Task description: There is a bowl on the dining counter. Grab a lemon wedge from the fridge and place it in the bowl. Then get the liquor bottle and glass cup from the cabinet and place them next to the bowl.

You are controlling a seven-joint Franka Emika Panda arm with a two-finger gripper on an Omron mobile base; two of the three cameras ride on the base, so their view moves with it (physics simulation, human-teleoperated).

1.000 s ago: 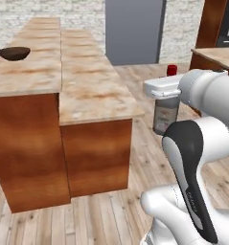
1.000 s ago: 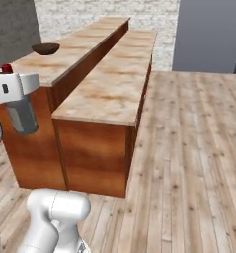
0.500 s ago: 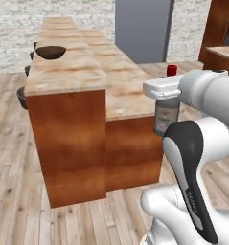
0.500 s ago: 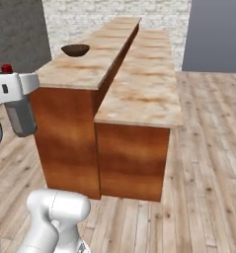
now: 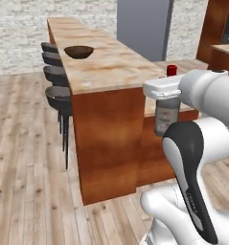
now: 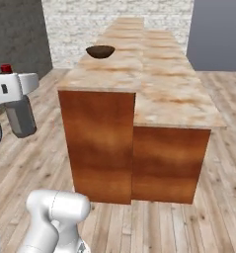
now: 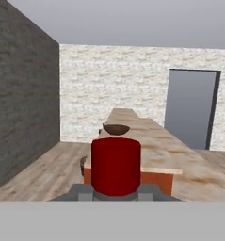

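— How's the arm sitting on your end?

— I've got it folded up close to the base, hand carried high and roughly level. The gripper [image 5: 166, 91] is pinched on the liquor bottle [image 5: 166, 115], which hangs upright below the hand, short of the dining counter [image 5: 111, 67] and off its near end. In the right base view the bottle [image 6: 20, 116] is out over the plank floor, well apart from the counter's near corner.

— What does the bottle look like?

— Clear greyish glass, square shoulders, narrow neck, round red cap [image 7: 116, 165]. In the hand view the cap sits between the finger tips.

— And the bowl?

— The bowl [image 5: 78, 51] is small, round, dark brown, on the raised tier of the counter, some way back from its near end. I can't see inside it. The top is beige marble with rust veins; the front is reddish-brown wood. Dark stools [image 5: 56, 95] line the counter's left side.
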